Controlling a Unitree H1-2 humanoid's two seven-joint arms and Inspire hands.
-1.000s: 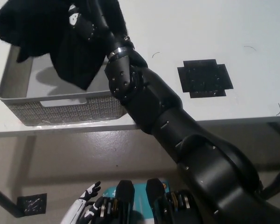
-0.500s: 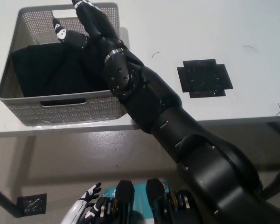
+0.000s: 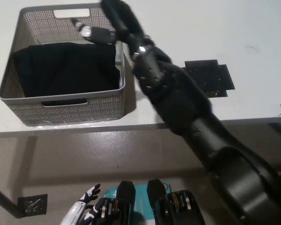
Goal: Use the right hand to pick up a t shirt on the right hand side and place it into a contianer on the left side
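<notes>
White tabletop [image 3: 215, 28] fills the top of the view, pale floor below its front edge, and the grey perforated container [image 3: 61, 108] sits at the left end of it. Down inside lies the black t shirt [image 3: 65, 70], spread across the floor of the bin, its long axis running left to right along the container's length.

Now the key relation: the right hand [image 3: 107, 23] hovers over the container's far right corner, above the rim, so the shirt lies below it and off toward the left. The hand is loose and empty, fingers [image 3: 86, 32] extended and apart, nothing pinched between them (the cloth sits clear of them, as far as this angle shows). My read: the drop looks done, and what's left is lifting the arm clear to the right without snagging the container's right wall, which the forearm crosses closely.

The left hand [image 3: 86, 199] rests low at the bottom left, well below the table and nowhere near the action, fingers apart and holding nothing. The right hand is by far the nearer one.

On the table right of the arm lies a black cross-shaped mat [image 3: 215, 77], partly covered by the forearm. Writing, brands, labels? None readable anywhere on the container, shirt or mat.
</notes>
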